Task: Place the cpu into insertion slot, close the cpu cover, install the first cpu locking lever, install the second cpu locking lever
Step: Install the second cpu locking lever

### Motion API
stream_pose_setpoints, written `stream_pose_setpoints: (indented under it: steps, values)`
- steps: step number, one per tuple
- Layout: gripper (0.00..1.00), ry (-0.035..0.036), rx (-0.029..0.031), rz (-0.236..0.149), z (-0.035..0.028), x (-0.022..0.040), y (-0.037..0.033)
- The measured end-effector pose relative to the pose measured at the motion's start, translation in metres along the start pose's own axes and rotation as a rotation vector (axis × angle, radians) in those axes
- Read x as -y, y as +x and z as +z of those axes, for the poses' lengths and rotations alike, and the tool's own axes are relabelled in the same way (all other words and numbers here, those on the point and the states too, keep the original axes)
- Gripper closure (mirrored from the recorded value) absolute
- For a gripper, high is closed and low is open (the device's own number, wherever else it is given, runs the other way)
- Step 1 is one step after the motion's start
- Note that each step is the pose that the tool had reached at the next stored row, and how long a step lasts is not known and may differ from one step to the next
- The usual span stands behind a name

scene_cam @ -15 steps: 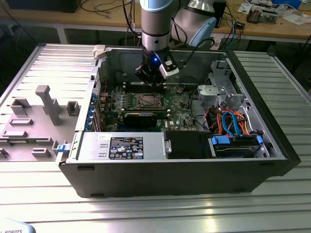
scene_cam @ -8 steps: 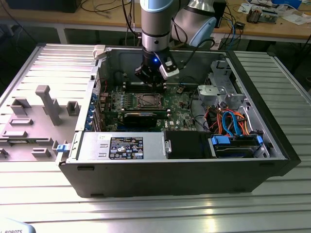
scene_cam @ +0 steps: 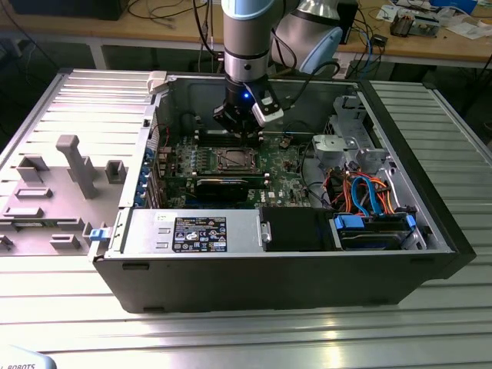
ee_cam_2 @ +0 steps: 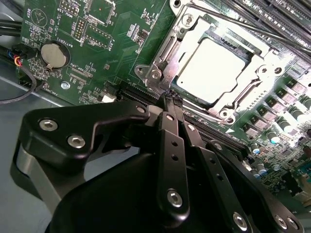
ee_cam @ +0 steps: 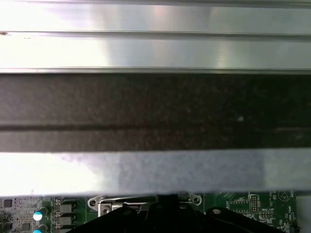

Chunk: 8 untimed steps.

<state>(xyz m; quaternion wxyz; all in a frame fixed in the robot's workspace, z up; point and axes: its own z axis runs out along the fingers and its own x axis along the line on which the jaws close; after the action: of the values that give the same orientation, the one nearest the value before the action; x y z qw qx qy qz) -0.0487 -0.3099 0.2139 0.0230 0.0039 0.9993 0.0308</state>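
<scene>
While you look at the second wrist view, you see the gripper [ee_cam_2: 173, 101] with its two black fingers [ee_cam_2: 171, 141] pressed together, clenched on nothing, their tips just above the near edge of the slot [ee_cam_2: 221, 65]. The cpu [ee_cam_2: 212, 69] lies flat in that slot, its pale metal top showing through the window of the cover [ee_cam_2: 165, 56], which lies down over it. A thin lever [ee_cam_2: 243, 24] runs along the far side of the slot frame; whether it is latched you cannot tell. A round coin cell [ee_cam_2: 53, 55] sits on the board [ee_cam_2: 97, 58] well apart from the slot.

In the exterior view your gripper [scene_cam: 244, 132] hangs inside the open case [scene_cam: 269, 284], just behind the slot [scene_cam: 234, 160] on the board [scene_cam: 280, 173]. A long black card [scene_cam: 221, 187] lies in front of the slot, and blue and orange cables [scene_cam: 361, 192] bunch toward the exterior view's right. The case rests on a ribbed metal table [scene_cam: 231, 330], and a grey plastic panel [scene_cam: 61, 184] lies at the exterior view's left.

In the first wrist view the case wall [ee_cam: 155, 111] crosses as a dark band, with a strip of board [ee_cam: 252, 206] beside the gripper body.
</scene>
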Motion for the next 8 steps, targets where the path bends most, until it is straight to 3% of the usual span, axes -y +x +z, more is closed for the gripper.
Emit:
stream_pose_setpoints:
  steps: [4, 8]
  values:
    - [0.88, 0.0001, -0.0001, 0.0, -0.0001, 0.0009, 0.0]
    - [0.88, 0.0, 0.0, 0.0, -0.0005, 0.0079, -0.0001]
